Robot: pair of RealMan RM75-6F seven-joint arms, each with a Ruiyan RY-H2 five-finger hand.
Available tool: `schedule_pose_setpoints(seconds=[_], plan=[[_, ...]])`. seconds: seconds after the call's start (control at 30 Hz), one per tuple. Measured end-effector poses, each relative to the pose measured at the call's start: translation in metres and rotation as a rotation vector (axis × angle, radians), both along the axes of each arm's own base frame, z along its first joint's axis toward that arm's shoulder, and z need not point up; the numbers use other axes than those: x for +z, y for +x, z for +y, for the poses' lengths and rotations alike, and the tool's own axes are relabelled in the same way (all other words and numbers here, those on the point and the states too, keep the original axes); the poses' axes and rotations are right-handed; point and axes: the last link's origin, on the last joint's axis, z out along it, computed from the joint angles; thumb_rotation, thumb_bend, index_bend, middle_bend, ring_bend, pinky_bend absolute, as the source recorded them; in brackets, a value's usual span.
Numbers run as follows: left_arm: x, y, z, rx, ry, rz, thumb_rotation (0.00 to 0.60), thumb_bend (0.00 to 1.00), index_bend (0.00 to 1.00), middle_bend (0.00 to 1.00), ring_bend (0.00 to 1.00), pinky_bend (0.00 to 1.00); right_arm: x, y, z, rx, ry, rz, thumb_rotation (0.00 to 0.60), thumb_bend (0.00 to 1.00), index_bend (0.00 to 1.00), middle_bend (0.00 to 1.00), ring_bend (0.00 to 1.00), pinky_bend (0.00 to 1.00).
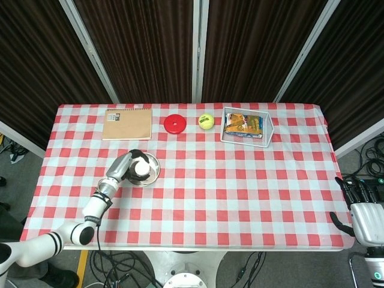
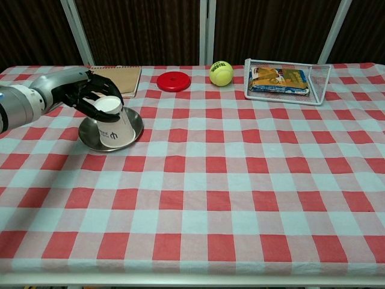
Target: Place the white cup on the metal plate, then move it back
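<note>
The checked tabletop carried a notebook, red disc, tennis ball and wire tray along the top of the frame, with a metal plate at left.
</note>
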Motion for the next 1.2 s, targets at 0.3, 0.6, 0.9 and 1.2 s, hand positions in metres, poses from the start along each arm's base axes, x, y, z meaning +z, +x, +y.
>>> schedule_pose_setpoints(seconds=[0.3,0.6,0.9,1.2], plan=[[0.01,-0.021,0.017,0.09,0.082,0.043,0.6,0.36,0.5,0.31,0.13,0.18,-0.002,-0.001,0.0,-0.001,0.01,-0.005,0.6,0.22,0.01,0.17,0.0,0.1],[0.001,-0.001,-0.003,0.001,-0.005,0.025,0.6,0.36,0.5,0.31,0.13,0.18,-0.001,-0.002,0.002,-0.001,0.006,-0.003,0.6,0.22,0.01,0.17,0.0,0.1],[0.004,-0.007,0.009,0.013,0.021,0.071,0.6,0.36,0.5,0.3,0.13,0.17,0.0,-0.003,0.003,-0.008,0.003,-0.004,0.6,0.22,0.01,0.17,0.0,0.1],[0.001,-0.01,0.012,0.045,0.035,0.074,0.6,0.36,0.5,0.3,0.13,0.18,-0.003,-0.002,0.001,-0.007,0.014,-0.002,0.6,0.22,0.01,0.17,0.0,0.1]])
